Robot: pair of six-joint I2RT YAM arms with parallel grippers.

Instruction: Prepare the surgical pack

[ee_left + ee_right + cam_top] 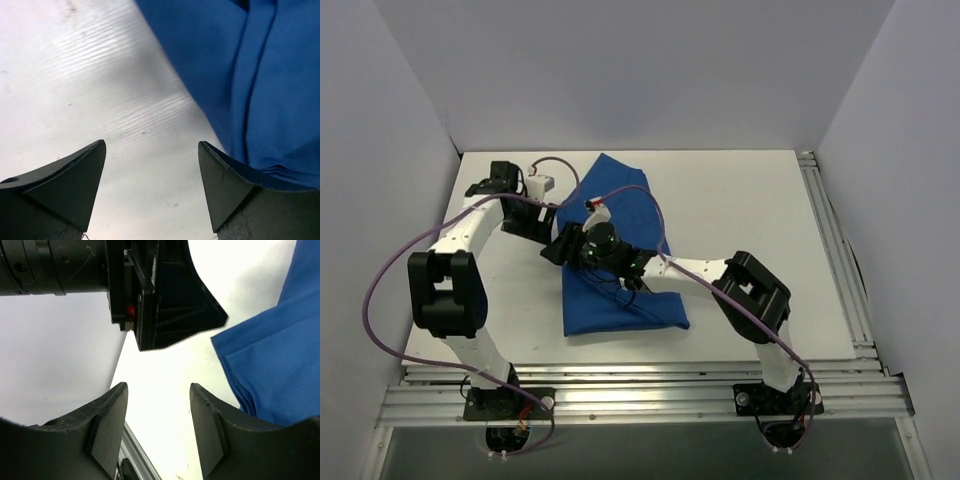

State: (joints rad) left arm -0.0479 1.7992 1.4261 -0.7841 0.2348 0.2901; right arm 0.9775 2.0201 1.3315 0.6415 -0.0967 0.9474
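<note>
- The blue cloth parcel [620, 290] lies folded on the table [750, 200]. Seen from overhead, its long axis runs from about 12 to 6 o'clock, and it is broader at the near end.
- The left gripper [152, 145] is spread wide and holds nothing. It hangs over bare table just beside the parcel's 9 o'clock edge, with the cloth off toward its 1 to 3 o'clock.
- The right gripper [157, 386] is part open and empty. Its arm reaches across the parcel, and a layered cloth corner sits at its 3 o'clock.
- Both tools are at the same long edge. The left looks the nearer for a pinch there, with a short shift toward 3 o'clock.
- No tray, instruments or pads show, and what the folds hold cannot be told.
</note>
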